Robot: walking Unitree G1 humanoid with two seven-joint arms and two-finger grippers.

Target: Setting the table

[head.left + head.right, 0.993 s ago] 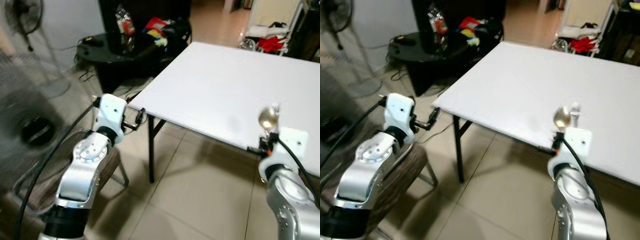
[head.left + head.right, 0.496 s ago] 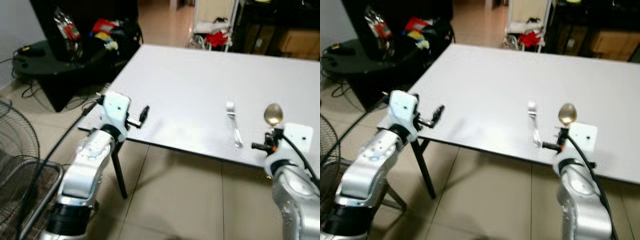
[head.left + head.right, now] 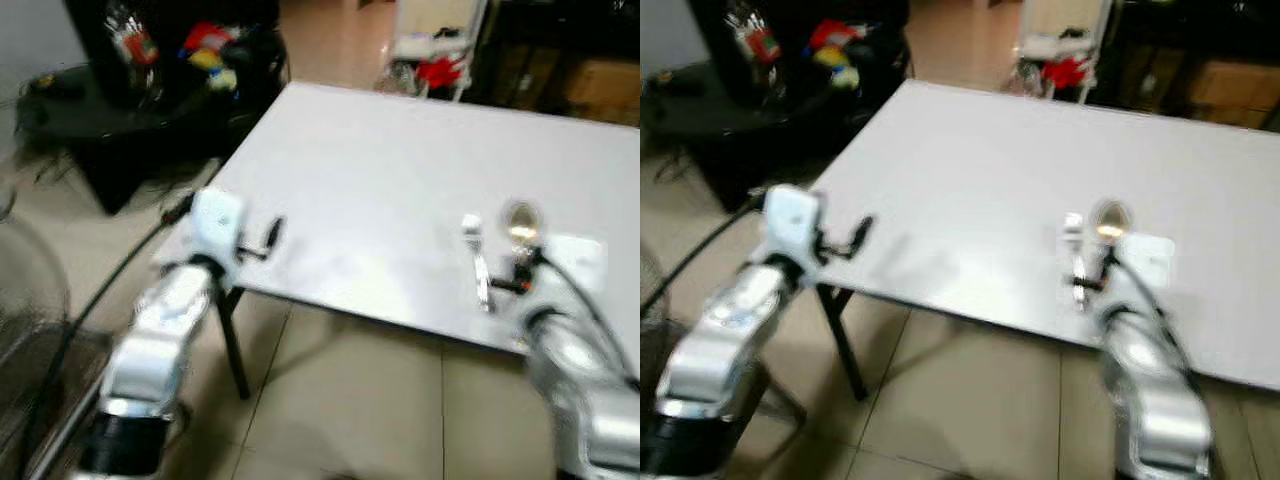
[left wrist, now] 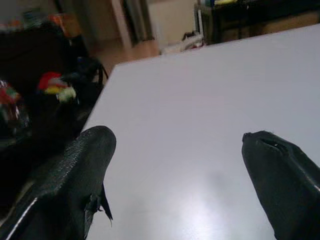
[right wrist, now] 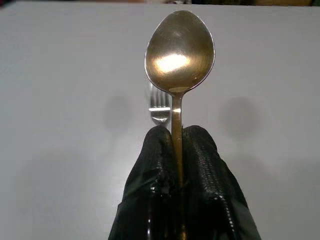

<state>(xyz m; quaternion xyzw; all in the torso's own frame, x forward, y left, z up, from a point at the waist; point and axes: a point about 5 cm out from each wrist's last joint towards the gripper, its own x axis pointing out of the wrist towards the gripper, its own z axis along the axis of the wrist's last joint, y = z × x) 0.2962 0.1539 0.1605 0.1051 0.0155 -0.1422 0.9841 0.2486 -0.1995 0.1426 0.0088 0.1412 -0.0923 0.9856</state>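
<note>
Right tool [image 5: 176, 145] pinching spoon [image 5: 179, 50] upright, hovering over bench [image 3: 380, 170] beside fork [image 3: 478, 265]. Left tool [image 4: 185, 165] spread, carrying nothing. Step: placing spoon. Next: lowering flat alongside fork, releasing.

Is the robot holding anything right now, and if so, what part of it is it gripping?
The right gripper pinches a gold spoon by its handle, bowl pointing up. The left gripper is open, holding nothing.

One white table [image 3: 380, 170] bears one fork [image 3: 476, 262]; above it, one spoon [image 5: 179, 55] and two grippers.
</note>
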